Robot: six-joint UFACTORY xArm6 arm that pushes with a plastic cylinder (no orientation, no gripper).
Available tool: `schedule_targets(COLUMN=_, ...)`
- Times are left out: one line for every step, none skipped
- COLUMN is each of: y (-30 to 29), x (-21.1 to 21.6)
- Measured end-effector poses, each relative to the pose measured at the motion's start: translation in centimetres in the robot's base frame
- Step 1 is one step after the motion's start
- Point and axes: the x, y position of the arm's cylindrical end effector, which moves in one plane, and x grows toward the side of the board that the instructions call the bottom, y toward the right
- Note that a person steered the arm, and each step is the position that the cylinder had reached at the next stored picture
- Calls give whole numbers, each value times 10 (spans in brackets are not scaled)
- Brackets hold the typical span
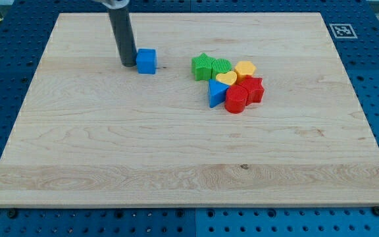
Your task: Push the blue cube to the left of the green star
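Observation:
The blue cube sits on the wooden board in the upper middle-left. My tip stands right against the cube's left side, touching or nearly touching it. The green star lies to the right of the cube, with a gap of bare wood between them. The star is the leftmost piece of a tight cluster of blocks.
The cluster right of the star holds a green round block, a yellow hexagon, a yellow heart, a blue triangle, a red cylinder and a red star. The board lies on a blue pegboard table.

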Motion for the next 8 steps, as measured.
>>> schedule_targets(y=23, x=0)
schedule_targets(y=24, x=-7)
schedule_targets(y=29, x=-30)
schedule_targets(y=45, x=4)
schedule_targets(y=45, x=17)
schedule_targets(y=44, x=17)
schedule_targets(y=44, x=17)
schedule_targets(y=49, x=6)
